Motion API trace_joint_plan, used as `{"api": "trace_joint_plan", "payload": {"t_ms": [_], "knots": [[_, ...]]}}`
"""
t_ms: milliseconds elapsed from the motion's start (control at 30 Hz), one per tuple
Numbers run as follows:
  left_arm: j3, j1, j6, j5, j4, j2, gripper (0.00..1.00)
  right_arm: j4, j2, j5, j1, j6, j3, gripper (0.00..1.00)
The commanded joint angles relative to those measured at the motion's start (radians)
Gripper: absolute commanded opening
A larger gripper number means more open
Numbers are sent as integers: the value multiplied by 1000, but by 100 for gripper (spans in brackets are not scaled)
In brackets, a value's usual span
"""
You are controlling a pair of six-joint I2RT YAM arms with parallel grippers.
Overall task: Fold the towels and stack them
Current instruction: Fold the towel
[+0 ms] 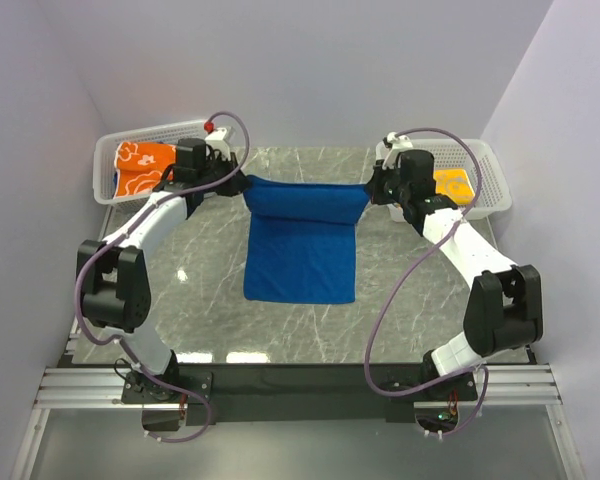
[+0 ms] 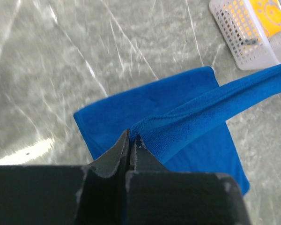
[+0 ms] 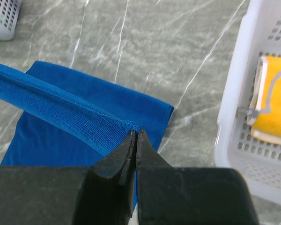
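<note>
Hanging blue towel [image 1: 300, 250]: I see its top edge strung as a rolled band between my two claws and raised off the table [image 1: 200, 290]. The rest drops down and lies flat on the marble, on the side towards the arm bases.
left claw [image 2: 129, 137]: the jaws are pressed fully together and pinch the towel's left end right at the fingertips. In its wrist view the band runs away to the upper right.
right claw [image 3: 136, 135]: the jaws are likewise closed tight and nip the towel's right end at the tips. In its wrist view the band leads off to the upper left.
towel to claws: each gripped end sits at the very tip of its claw, and the flat part lies below and between them.
orange towel [image 1: 140, 165]: it lies in the left basket [image 1: 105, 185] at the far left of the table, apart from the left claw.
yellow towel [image 1: 452, 185]: it lies in the right basket [image 1: 495, 190], near the right claw but not touched by it.
</note>
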Motion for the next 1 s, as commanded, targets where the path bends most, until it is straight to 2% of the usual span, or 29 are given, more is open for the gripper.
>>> {"api": "trace_joint_plan", "payload": {"t_ms": [0,200,333,433,633,833,967], "knots": [[-38,21,-54,-49,-10,-71,1,-13,-61,39,-8,3,-21,0],[-87,21,-132,-54,-82,-71,1,-39,-90,23,0,31,-79,0],[-192,21,-206,-20,-38,-103,1,-54,-101,12,8,64,-134,0],[-322,21,-255,-63,-18,-160,1,-60,-113,-3,15,122,-186,0],[-445,18,-332,-104,7,-226,1,-70,-130,-35,17,208,-282,0],[-494,7,-353,-150,16,-252,1,-56,-133,-55,17,242,-343,0],[-517,-11,-374,-161,25,-203,1,-45,-112,-29,19,250,-364,0]]}}
